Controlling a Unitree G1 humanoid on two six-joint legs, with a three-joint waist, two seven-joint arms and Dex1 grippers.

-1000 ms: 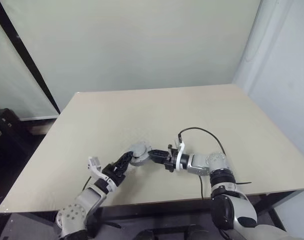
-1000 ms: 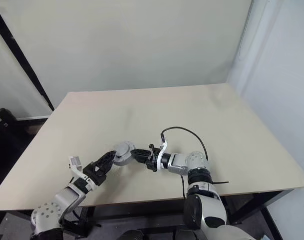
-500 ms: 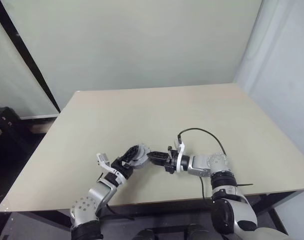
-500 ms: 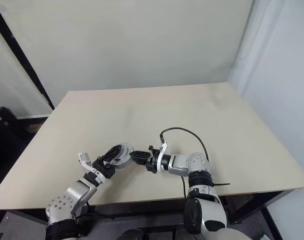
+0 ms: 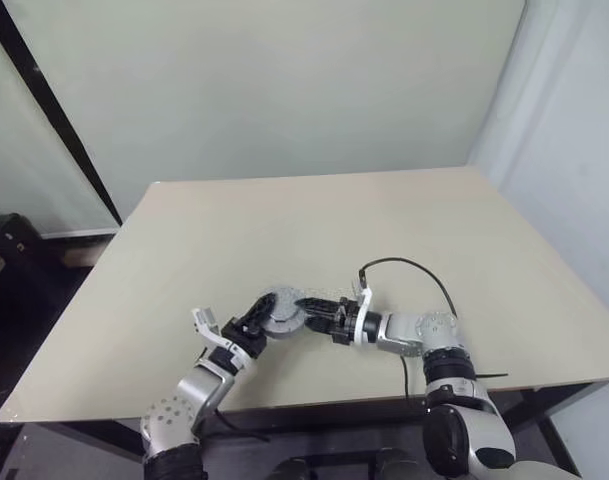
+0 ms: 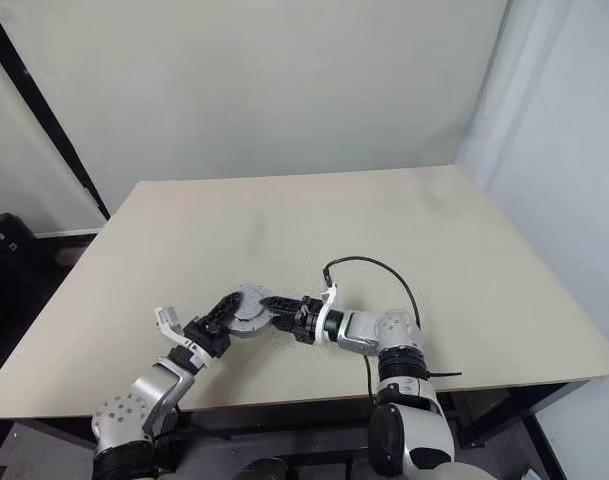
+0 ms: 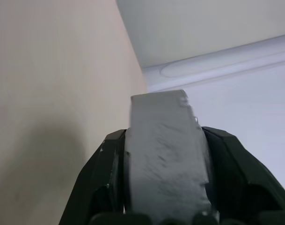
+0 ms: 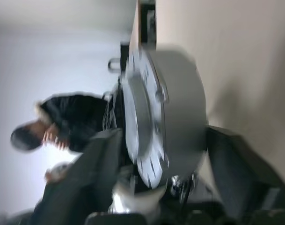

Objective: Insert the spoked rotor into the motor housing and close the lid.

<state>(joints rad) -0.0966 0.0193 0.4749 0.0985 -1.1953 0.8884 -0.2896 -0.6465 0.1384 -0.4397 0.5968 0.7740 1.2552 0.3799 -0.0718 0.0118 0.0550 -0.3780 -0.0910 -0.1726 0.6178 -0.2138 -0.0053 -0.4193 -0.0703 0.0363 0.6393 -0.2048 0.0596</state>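
The motor housing shows as a thick grey round drum held just above the table near its front edge, and its windings are hidden. A pale slotted disc face on one side looks like the lid. The spoked rotor is hidden. My left gripper is shut on the drum's rim, and its black fingers press both sides of the grey edge. From the right, my right gripper reaches the drum and stands open, its fingers spread either side of the drum.
The beige table stretches away behind the grippers to a pale wall. A black cable loops above my right wrist. A person in dark clothes sits beyond the table in the right wrist view.
My left gripper came in from the left and shut on the drum. My right gripper, which was gripping it, has spread its fingers open.
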